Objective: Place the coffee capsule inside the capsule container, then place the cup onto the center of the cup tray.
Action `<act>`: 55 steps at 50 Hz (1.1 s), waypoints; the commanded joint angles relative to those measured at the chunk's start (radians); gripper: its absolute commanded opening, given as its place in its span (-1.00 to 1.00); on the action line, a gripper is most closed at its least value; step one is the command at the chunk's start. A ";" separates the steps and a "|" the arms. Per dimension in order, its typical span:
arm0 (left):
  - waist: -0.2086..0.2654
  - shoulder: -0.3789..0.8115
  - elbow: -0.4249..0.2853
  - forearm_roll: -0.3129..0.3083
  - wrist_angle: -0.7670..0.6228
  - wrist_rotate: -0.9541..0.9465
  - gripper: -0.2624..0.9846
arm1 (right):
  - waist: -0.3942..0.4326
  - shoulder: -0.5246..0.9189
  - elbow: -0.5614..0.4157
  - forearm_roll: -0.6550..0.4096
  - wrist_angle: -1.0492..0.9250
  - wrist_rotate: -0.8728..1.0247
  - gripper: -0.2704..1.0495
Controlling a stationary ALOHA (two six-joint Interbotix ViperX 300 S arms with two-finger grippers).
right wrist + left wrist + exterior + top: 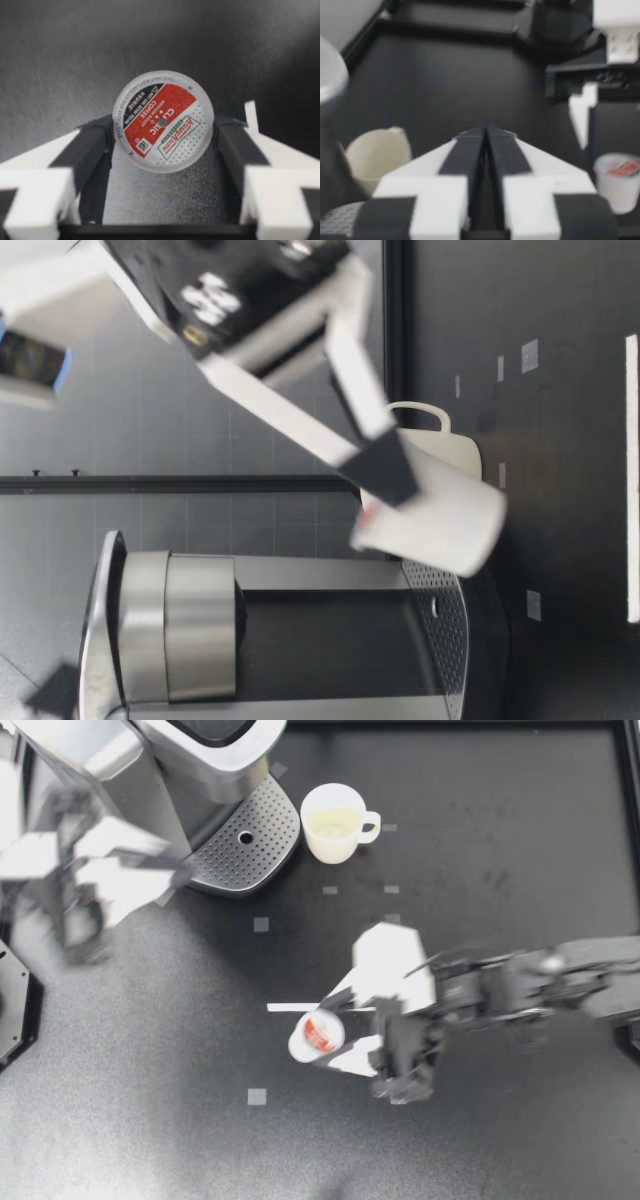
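My right gripper (338, 1028) grasps the coffee capsule (317, 1034) from both sides; the cup (333, 822) stands at the capsule's twelve o'clock; my left gripper (183, 872), at ten o'clock, is clenched on nothing.

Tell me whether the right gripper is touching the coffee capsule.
Touching. The right wrist view shows both fingers of my right gripper against the coffee capsule from opposite sides, with no gap.

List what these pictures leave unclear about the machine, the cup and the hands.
Coffee machine top, top view: cut off by the edge, so the capsule container cannot be made out.
Cup, low view: mostly hidden behind the capsule in my right hand.
My left hand, top view: motion blur smears its outline.
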 commanded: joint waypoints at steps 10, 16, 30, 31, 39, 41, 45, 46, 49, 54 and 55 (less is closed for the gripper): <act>-0.017 0.239 -0.419 0.169 0.557 -0.005 -0.41 | -0.048 -0.048 0.038 -0.005 0.012 0.000 0.13; -0.089 0.347 -0.568 0.330 0.761 -0.069 -0.41 | -0.058 -0.063 0.064 -0.028 0.021 -0.005 0.13; -0.281 0.565 -0.709 0.939 1.183 -0.400 -0.41 | -0.075 -0.170 0.176 -0.029 -0.009 -0.003 0.13; -0.290 0.578 -0.709 0.971 1.203 -0.417 -0.41 | -0.078 -0.179 0.186 -0.028 -0.012 -0.003 0.13; -0.351 0.678 -0.698 1.115 1.270 -0.468 -0.41 | -0.091 -0.244 0.255 -0.031 -0.063 -0.008 0.13; -0.360 0.701 -0.693 1.135 1.275 -0.472 -0.41 | -0.094 -0.259 0.268 -0.032 -0.077 -0.009 0.13; -0.371 0.746 -0.692 1.169 1.292 -0.485 -0.41 | -0.098 -0.285 0.295 -0.037 -0.095 -0.009 0.13; -0.371 0.755 -0.692 1.178 1.299 -0.488 -0.41 | -0.100 -0.290 0.299 -0.037 -0.098 -0.008 0.13; -0.373 0.773 -0.689 1.204 1.322 -0.502 -0.41 | -0.101 -0.304 0.311 -0.037 -0.106 -0.009 0.13; -0.373 0.792 -0.666 1.256 1.347 -0.518 -0.41 | -0.101 -0.313 0.321 -0.040 -0.114 -0.009 0.13; -0.373 0.793 -0.658 1.267 1.350 -0.523 -0.41 | -0.101 -0.313 0.322 -0.041 -0.115 -0.009 0.13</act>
